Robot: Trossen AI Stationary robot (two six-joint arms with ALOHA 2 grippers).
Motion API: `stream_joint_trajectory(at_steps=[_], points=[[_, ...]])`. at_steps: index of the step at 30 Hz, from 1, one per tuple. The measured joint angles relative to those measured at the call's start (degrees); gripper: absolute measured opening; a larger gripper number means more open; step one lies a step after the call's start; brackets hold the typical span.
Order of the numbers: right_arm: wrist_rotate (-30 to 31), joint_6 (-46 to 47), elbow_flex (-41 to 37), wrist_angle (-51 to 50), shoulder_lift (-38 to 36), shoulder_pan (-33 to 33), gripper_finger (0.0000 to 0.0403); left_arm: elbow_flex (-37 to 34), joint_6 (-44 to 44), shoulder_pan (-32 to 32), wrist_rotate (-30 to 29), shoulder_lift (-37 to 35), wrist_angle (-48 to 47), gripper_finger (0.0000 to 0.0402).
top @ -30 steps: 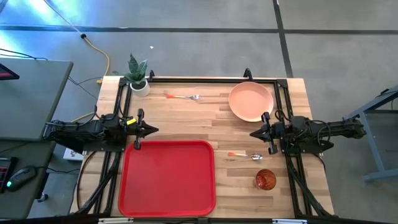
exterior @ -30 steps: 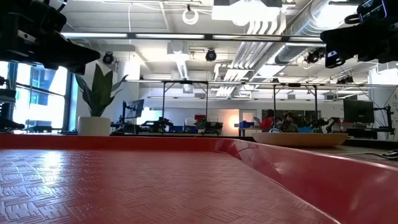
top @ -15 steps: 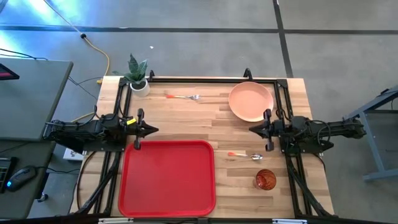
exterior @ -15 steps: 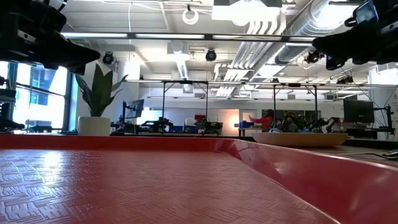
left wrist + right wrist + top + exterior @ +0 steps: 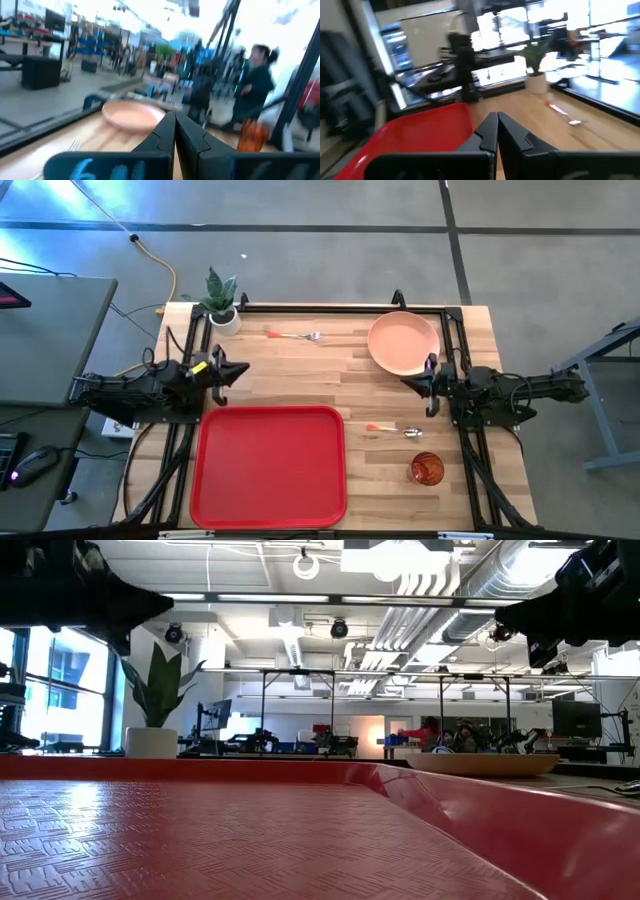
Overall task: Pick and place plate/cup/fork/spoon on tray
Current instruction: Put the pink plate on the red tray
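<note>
The red tray [image 5: 268, 465] lies at the near middle of the table. The peach plate [image 5: 403, 343] lies at the far right, the fork [image 5: 293, 335] at the far middle, the spoon [image 5: 395, 429] right of the tray, and the red-orange cup [image 5: 427, 469] near the spoon. My left gripper [image 5: 245, 369] is shut and empty, above the table just beyond the tray's far left corner. My right gripper [image 5: 403, 381] is shut and empty, hovering between the plate and the spoon. Both grippers' fingertips meet in their wrist views [image 5: 175, 117] [image 5: 497, 117].
A small white pot with a green plant [image 5: 222, 305] stands at the far left corner. A black frame [image 5: 340, 308] runs along the far edge and both sides. Bare wood lies between the fork, the plate and the tray.
My left gripper has gone toward the table's far edge, away from the tray's far rim, and stays shut. My right gripper has gone a little toward the far edge, closer to the plate, and stays shut. Nothing on the table has moved.
</note>
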Motion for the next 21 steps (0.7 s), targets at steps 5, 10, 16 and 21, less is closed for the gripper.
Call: stream_joint_trajectory(at_steps=[5, 10, 16, 21], points=[[11.10, 16.06, 0.00, -0.04, 0.33, -1.39, 0.0000, 0.02, -3.11, 0.00, -0.44, -0.01, 5.52, 0.0000], [8.89, 23.37, 0.05, 3.91, 0.33, -3.88, 0.0000, 0.04, -9.58, -0.02, -8.91, -0.03, 9.32, 0.0000], [18.16, 30.03, 5.44, -7.30, 2.08, -7.59, 0.0000, 0.04, -20.62, 0.00, -20.03, 1.12, 8.39, 0.0000], [27.04, 42.96, 12.44, -25.59, 10.33, -9.29, 0.0000, 0.04, -22.40, 0.00, -13.47, 5.53, 8.91, 0.0001]])
